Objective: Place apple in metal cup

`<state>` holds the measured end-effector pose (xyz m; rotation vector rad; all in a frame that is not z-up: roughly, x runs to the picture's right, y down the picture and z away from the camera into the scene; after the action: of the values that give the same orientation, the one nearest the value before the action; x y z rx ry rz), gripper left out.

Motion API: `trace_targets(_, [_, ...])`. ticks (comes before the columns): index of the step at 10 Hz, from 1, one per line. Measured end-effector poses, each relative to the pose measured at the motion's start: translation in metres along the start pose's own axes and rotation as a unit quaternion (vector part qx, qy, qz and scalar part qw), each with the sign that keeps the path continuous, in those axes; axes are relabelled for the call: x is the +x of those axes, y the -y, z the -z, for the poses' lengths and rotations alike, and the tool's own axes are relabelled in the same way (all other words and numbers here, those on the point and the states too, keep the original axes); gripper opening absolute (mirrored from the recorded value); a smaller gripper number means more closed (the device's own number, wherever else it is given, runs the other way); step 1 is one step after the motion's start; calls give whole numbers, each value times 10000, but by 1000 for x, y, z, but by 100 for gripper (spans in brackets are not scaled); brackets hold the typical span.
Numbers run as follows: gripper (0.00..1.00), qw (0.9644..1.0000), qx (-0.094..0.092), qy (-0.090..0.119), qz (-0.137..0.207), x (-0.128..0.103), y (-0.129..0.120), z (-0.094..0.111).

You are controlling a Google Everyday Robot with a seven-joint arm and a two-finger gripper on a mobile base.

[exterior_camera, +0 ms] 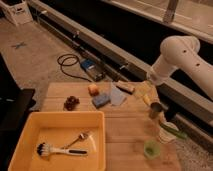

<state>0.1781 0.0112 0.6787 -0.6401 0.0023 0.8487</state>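
Note:
The apple (93,89), small and pale orange, lies near the back of the wooden table (127,132), left of a blue sponge. The metal cup (155,110), a dark shiny cylinder, stands upright near the table's right edge. My white arm comes in from the upper right. Its gripper (144,88) hangs over the back right part of the table, above and slightly left of the metal cup and well to the right of the apple. The gripper looks open, with nothing in it.
A yellow bin (30,125) at the front left holds a brush (55,149) and a fork. A dark lumpy cluster (71,102), blue sponge (101,100), grey cloth (118,95), white cup (167,132) and green cup (152,148) share the table. A cable lies on the floor behind.

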Motion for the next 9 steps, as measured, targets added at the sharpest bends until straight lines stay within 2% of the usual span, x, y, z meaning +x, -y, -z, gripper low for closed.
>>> trace_targets(2, [80,9997,-12,58,244,-12,-18,-3])
trace_targets(4, [80,9997,-8,55,237,-11,-17,-3])
trace_targets(6, [80,9999,119,12,113,-11,-11,-5])
trace_targets(8, [80,9999,117,31,88,-26,-1,-16])
trace_targets(9, [80,9999,60,40,119,-42,2,-28])
